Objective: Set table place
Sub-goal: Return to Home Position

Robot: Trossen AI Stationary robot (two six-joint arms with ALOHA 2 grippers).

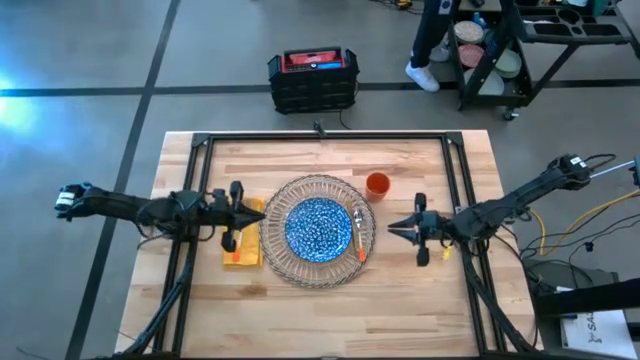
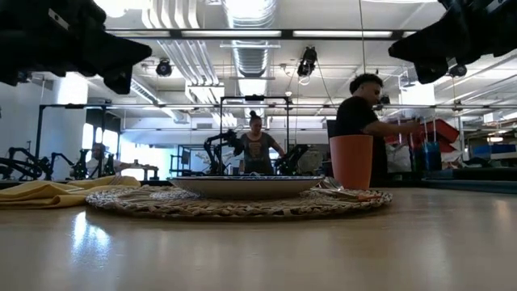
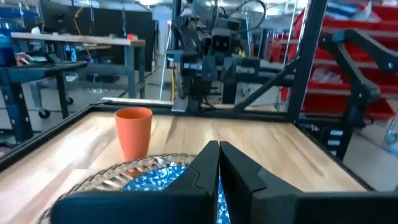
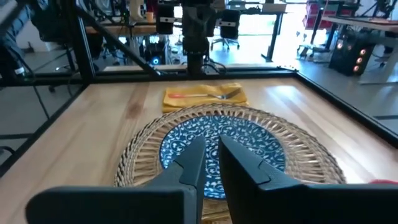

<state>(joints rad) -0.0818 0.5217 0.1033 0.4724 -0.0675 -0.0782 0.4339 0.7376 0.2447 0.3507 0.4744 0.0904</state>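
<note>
Fork (image 4: 211, 94) on napkin (image 4: 177, 101), nine o'clock of plate (image 4: 252, 144), we discern best from right wrist; left jaws pressed together, right jaws slightly spread.

The high view looks straight down on the whole table (image 1: 320, 320). The low view sits level at tabletop height, near the plate (image 2: 242, 185). The two wrist views face each other across the tabletop, both taking in that plate.
</note>
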